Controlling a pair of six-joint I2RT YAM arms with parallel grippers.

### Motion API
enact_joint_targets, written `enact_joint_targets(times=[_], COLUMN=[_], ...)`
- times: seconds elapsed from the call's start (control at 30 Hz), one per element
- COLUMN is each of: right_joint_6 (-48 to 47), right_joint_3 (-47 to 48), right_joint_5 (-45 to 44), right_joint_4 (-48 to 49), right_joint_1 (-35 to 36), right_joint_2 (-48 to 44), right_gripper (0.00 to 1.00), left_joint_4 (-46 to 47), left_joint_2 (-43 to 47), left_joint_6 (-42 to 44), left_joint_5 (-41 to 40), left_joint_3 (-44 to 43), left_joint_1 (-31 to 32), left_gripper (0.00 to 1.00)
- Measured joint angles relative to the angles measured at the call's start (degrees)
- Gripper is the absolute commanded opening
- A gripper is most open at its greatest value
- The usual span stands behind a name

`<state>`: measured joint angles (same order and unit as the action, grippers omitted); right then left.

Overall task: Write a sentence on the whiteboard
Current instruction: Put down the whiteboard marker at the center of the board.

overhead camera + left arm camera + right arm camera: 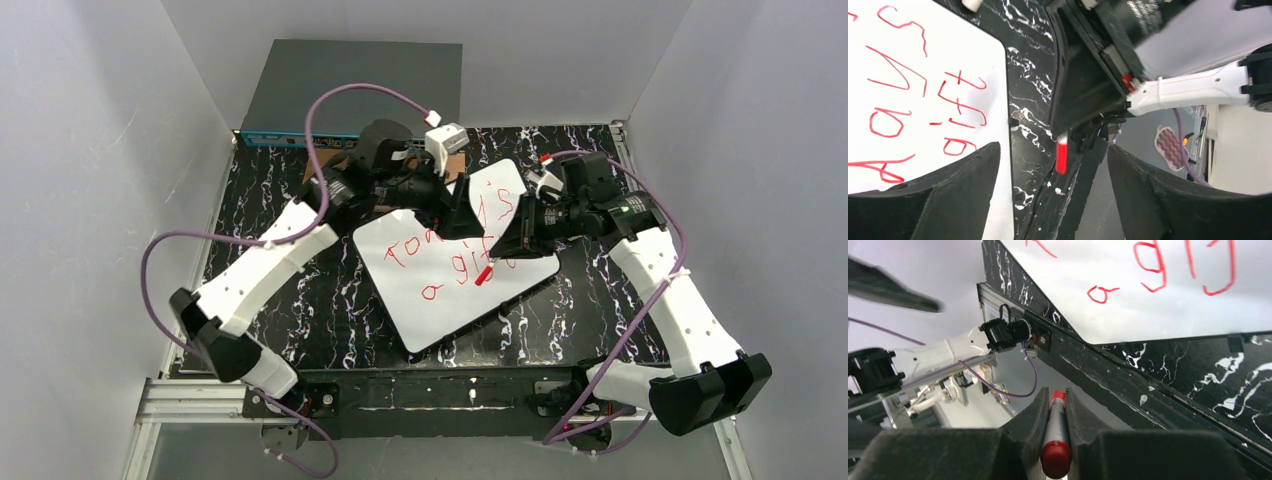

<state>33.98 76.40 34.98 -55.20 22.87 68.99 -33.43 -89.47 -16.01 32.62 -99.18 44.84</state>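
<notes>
Whiteboard (432, 320) lies skewed mid-table (300, 290), with red scrawl roughly "today's a gift". Writing looks at or near its end; next is probably a clean tip lift or one more stroke. Right gripper (1057, 407) reaches over the board's right side, jaws clamped on the red marker (1054, 452). Left gripper (1050, 165) sits by the far edge, jaws wide, empty.

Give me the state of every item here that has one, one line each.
whiteboard: lying flat on the table, partly covered in red writing.
red marker: clamped between the right hand's fingers; whether it touches the board is unclear.
left hand: open, holding nothing.
right hand: shut on the red marker.
</notes>
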Motion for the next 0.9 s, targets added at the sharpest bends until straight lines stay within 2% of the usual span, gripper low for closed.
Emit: enact_joint_targets(times=[0.07,0.17,0.3,0.5,0.73,0.9], right_joint_6=[-0.66,-1.66,-2.60,-1.62,0.07,0.57], right_joint_3=[0.00,-0.15,-0.96,-1.31,-2.01,-4.98], right_joint_5=[0.04,-0.04,-1.20,-4.46,-11.19,-17.42], right_joint_4=[-1.95,-4.13,-6.40,-7.50,-8.72,-8.90], right_joint_1=[-2.47,-6.51,-11.56,-13.64,-14.86,-22.18], right_joint_2=[-0.79,-1.86,-2.93,-3.43,-4.57,-5.09], right_gripper=[0.01,0.01,0.01,0.01,0.01,0.01], left_joint_4=[1.14,1.97,1.64,-2.97,-13.16,-19.04], left_joint_2=[3.54,7.58,11.30,13.31,15.85,21.35], left_joint_6=[0.22,0.50,0.59,0.87,0.50,-2.49], left_joint_5=[-0.94,-2.29,-4.87,-12.83,-27.41,-36.98], left_joint_3=[1.36,2.89,5.35,6.58,5.84,5.60], left_joint_1=[-0.09,-0.11,-0.44,-1.57,-3.23,-7.34], left_gripper=[0.91,0.98,0.98,0.96,0.98,0.98])
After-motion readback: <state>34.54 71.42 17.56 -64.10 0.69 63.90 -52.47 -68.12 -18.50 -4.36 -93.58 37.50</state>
